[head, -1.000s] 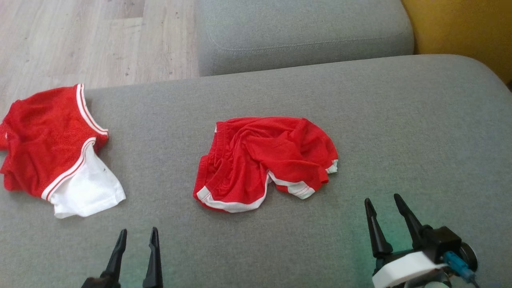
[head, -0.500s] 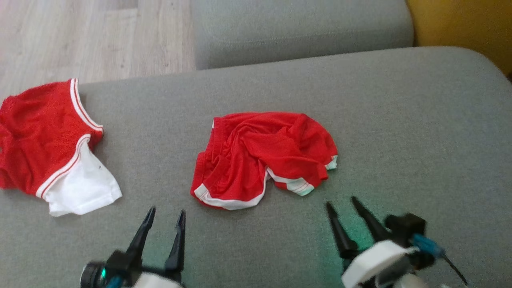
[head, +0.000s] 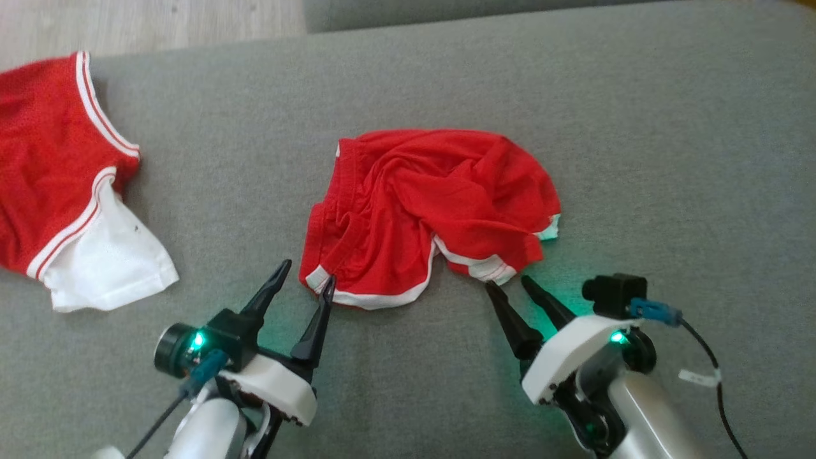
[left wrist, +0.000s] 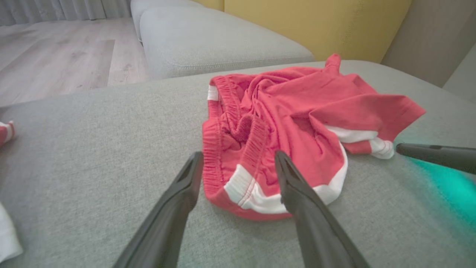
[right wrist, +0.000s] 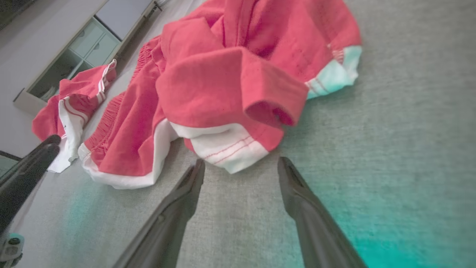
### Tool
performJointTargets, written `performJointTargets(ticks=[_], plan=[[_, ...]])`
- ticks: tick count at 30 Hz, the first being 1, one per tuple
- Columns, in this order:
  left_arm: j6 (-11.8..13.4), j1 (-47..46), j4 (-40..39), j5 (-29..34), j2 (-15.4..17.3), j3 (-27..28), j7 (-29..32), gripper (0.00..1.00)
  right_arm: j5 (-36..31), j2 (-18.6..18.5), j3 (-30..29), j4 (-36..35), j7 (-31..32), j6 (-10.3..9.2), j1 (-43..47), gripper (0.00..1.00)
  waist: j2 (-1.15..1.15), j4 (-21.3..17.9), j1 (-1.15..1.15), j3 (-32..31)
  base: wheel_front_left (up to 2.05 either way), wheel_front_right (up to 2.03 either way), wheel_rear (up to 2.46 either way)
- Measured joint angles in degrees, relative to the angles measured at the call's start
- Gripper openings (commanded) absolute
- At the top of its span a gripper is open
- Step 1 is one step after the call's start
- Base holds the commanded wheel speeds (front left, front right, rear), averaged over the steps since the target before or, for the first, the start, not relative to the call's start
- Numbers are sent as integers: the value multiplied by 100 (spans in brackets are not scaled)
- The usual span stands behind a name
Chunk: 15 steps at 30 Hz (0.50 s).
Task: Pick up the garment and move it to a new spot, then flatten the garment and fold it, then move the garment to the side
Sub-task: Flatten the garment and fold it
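Left gripper (head: 308,270) apart | right gripper (head: 506,281) apart | red garment (head: 433,204) on grey cushion (head: 669,159) | wood floor (head: 159,22) beyond

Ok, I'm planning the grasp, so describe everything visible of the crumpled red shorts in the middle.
The red shorts are thin knit-looking fabric with a gathered elastic waistband and white-banded leg hems. They lie crumpled on the grey cushion. The left end effector and right end effector, both open, point at their near hem; contact unclear.

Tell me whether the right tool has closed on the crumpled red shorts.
No: the right tool stands open, its tips apart at the white hem of the red shorts, not pinching it.
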Motion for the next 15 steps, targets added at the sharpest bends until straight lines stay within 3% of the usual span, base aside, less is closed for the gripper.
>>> performJointTargets(ticks=[15], plan=[[0, -146, -229, -964, 513, -664, 364, 100, 388, -8, 366, 454, -338, 0, -477, 100, 0, 168, -2, 245, 0, 0, 0]])
